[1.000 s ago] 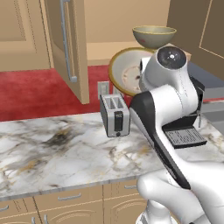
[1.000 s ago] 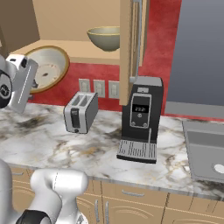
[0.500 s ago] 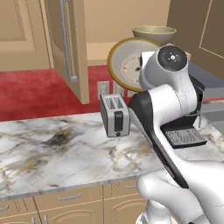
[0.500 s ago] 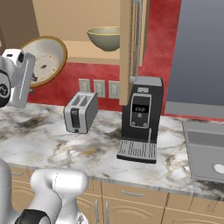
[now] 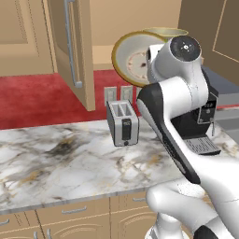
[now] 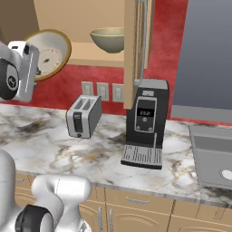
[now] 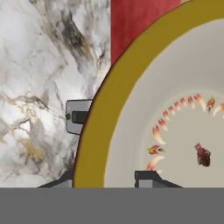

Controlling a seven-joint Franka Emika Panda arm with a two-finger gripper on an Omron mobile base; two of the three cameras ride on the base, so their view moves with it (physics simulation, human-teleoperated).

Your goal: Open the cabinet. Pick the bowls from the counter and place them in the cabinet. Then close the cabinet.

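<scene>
Your cabinet [image 6: 131, 50] doors are open; olive bowl [image 6: 108, 40] already sits on its shelf. Your claw [image 7: 107, 181] is clamped on the rim of the tan-rimmed bowl [image 5: 133, 58], held on edge above the toaster [image 6: 84, 116], near the shelf. Left: shelve it, shut doors. Count: two bowls, one toaster, one coffee machine [image 6: 145, 122]; none left on counter [image 5: 60, 158].

Arm: white, raised high, elbow bent, wrist level with the cabinet [image 6: 81, 27] shelf. Gripper [image 7: 109, 177]: jaws clamped across the rim of the tan-rimmed bowl [image 5: 130, 58], carried on edge before the opening.
</scene>
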